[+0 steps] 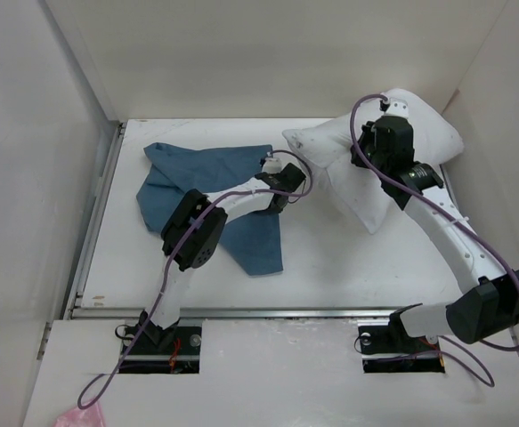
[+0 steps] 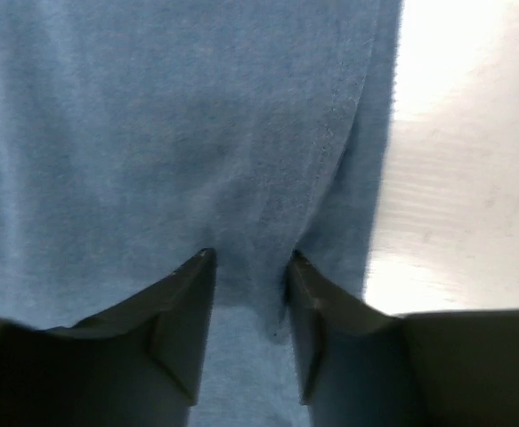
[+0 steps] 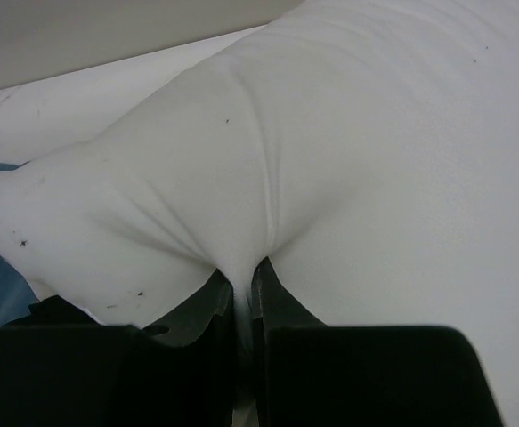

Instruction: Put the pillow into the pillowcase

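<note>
The blue pillowcase (image 1: 214,191) lies crumpled and flat on the left half of the table. My left gripper (image 1: 277,191) is pressed down on its right edge. In the left wrist view its jaws (image 2: 250,258) stand a little apart with blue cloth (image 2: 152,133) bunched in the gap, near the hem. The white pillow (image 1: 433,129) sits plump at the back right, tilted against the wall. My right gripper (image 1: 364,158) is shut on a pinched fold of the pillow (image 3: 375,160), the fabric pulled tight into the narrow slit between the fingers (image 3: 244,271).
White enclosure walls (image 1: 54,133) stand close on the left, back and right. Bare white table (image 1: 330,267) lies between the pillowcase and the arm bases, and shows beside the hem (image 2: 473,178). A pink scrap (image 1: 85,416) lies off the table at the near left.
</note>
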`<action>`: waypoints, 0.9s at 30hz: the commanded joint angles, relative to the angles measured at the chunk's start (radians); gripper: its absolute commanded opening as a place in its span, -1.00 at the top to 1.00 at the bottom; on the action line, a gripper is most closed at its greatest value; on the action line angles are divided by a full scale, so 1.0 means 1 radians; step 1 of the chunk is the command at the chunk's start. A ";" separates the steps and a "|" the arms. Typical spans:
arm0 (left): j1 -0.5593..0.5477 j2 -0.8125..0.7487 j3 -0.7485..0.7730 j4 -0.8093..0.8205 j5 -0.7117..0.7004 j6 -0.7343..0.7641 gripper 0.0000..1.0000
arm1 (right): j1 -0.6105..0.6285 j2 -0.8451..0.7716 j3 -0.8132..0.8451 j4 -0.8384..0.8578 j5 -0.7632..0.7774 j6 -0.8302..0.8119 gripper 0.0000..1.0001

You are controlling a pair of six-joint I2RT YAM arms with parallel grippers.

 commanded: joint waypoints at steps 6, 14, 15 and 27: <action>-0.007 -0.111 0.023 -0.075 -0.068 -0.013 0.64 | -0.022 -0.039 0.010 0.082 -0.002 0.030 1.00; -0.007 -0.247 -0.043 0.004 -0.087 0.001 1.00 | -0.022 -0.087 -0.094 0.091 -0.067 -0.035 1.00; -0.007 -0.262 -0.071 0.033 -0.087 0.013 1.00 | -0.022 -0.113 -0.105 0.091 -0.067 -0.035 1.00; -0.007 -0.407 -0.103 0.084 -0.066 0.074 1.00 | 0.119 -0.142 -0.257 0.111 -0.191 -0.219 1.00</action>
